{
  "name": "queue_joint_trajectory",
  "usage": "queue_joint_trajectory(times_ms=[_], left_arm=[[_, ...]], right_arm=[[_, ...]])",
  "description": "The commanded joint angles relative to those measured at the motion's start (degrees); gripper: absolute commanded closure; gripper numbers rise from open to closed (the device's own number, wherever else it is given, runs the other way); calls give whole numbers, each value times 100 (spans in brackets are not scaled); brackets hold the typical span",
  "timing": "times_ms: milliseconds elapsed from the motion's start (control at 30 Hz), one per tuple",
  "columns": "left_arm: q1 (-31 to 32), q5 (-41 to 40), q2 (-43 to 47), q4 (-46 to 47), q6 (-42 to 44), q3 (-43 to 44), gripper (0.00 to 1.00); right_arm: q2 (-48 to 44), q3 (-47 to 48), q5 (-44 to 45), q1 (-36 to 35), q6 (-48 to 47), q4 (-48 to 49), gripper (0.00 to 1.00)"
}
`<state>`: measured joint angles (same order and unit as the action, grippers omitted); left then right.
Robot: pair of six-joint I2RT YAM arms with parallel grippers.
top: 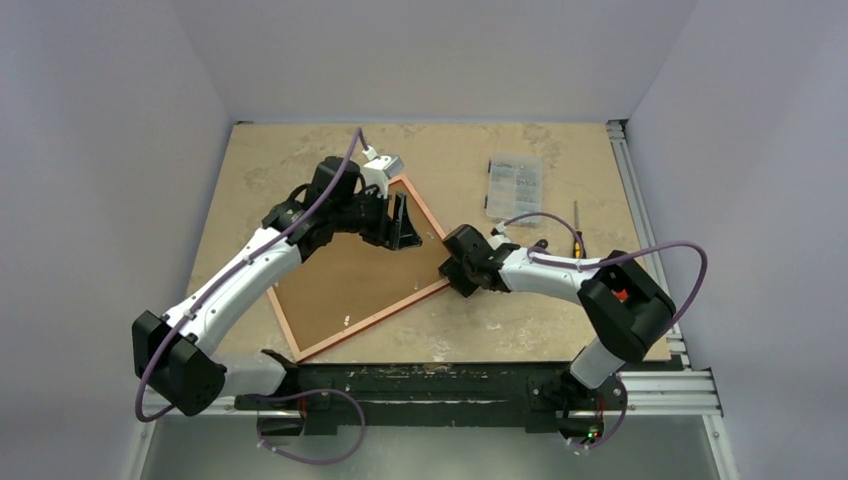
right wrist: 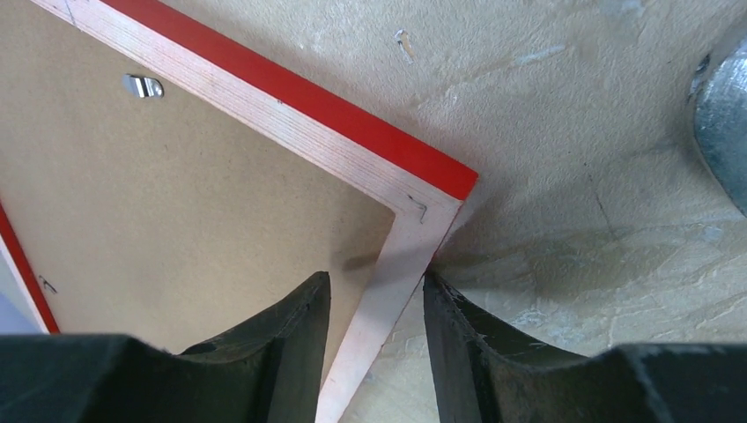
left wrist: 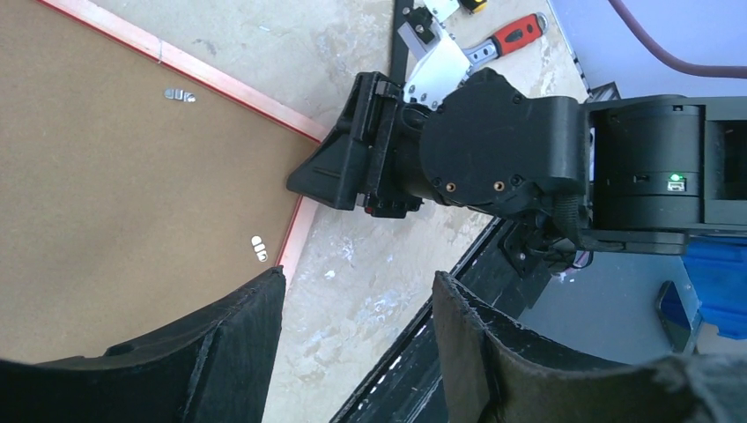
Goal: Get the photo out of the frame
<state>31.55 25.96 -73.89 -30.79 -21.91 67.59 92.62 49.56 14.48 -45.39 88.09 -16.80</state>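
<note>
the frame (top: 372,321) is lying face down, the photo (top: 345,280) seated inside, brown back up. we are straddling its 3 o'clock corner rail with the right gripper (right wrist: 374,286), jaws apart, presumably to steady it; the left gripper (left wrist: 357,295) is hovering near 12 o'clock, jaws apart, empty.

clear parts box (top: 515,185), screwdriver (top: 577,228) just beside

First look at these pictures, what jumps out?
A red frame lies face down on the table, brown board back up. The right gripper straddles the frame's rail at its right-hand corner, jaws not clamped; the left gripper hangs open by the far corner.
</note>
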Motion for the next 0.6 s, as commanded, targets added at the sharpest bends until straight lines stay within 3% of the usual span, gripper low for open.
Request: queue_joint_trajectory(times_ms=[0,67,300,567], left_arm=[[54,189,223,257,-20,27,40],[84,67,283,225,36,22,40],[255,-84,507,344,239,-77,40],[524,-669,713,634,582,-276,38]], right_arm=[[250,43,27,-14,204,-144,58],[301,96,-2,-15,254,-226,61],[379,431,-143,-14,69,-445,100],[-46,1344,168,60,-475,-1248,100]])
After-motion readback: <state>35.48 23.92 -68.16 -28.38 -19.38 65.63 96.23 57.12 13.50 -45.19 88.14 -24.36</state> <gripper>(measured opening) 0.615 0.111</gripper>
